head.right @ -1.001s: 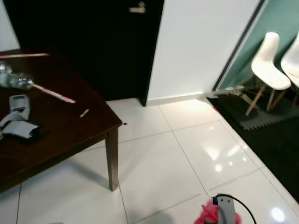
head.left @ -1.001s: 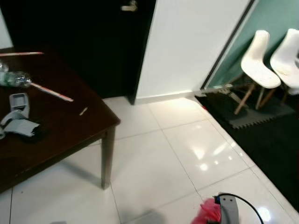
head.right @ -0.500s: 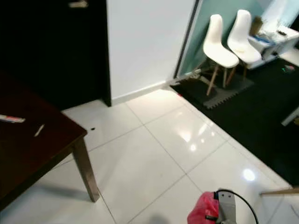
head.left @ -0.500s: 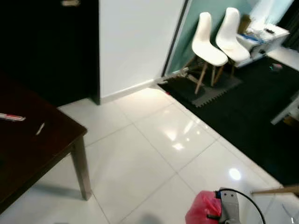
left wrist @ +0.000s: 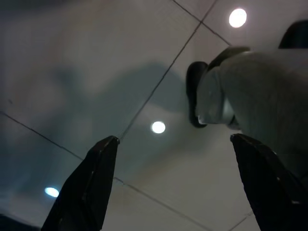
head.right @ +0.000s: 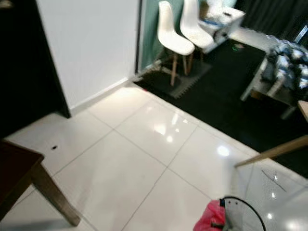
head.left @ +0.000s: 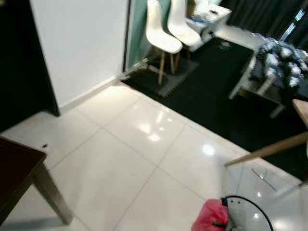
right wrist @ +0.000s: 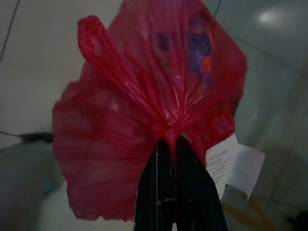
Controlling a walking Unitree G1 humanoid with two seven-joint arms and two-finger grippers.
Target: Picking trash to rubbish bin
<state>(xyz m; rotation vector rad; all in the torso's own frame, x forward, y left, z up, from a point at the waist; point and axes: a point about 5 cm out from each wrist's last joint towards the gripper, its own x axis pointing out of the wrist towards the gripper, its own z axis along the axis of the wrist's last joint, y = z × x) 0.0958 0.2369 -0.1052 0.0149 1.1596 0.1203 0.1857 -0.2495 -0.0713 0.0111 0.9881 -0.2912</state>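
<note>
Turning right since 1 second ago, the robot's view has swung off the dark wooden table (head.left: 19, 166), of which only 1 corner and leg remain, toward the 2 white moulded chairs (head.left: 169, 29) on black matting. No bin is visible; carrying likely continues. The right gripper (right wrist: 168, 144) is pinched tight on the knotted neck of the red plastic rubbish bag (right wrist: 144, 110), hanging well away from the table. The left gripper (left wrist: 173, 144) hangs idle, fingers wide apart, holding nothing.

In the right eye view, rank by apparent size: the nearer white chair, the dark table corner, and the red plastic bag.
1. Dark table corner; cropped.
2. Nearer white chair.
3. Red plastic bag, cropped at the frame's bottom edge, pinched in the right tool.
</note>
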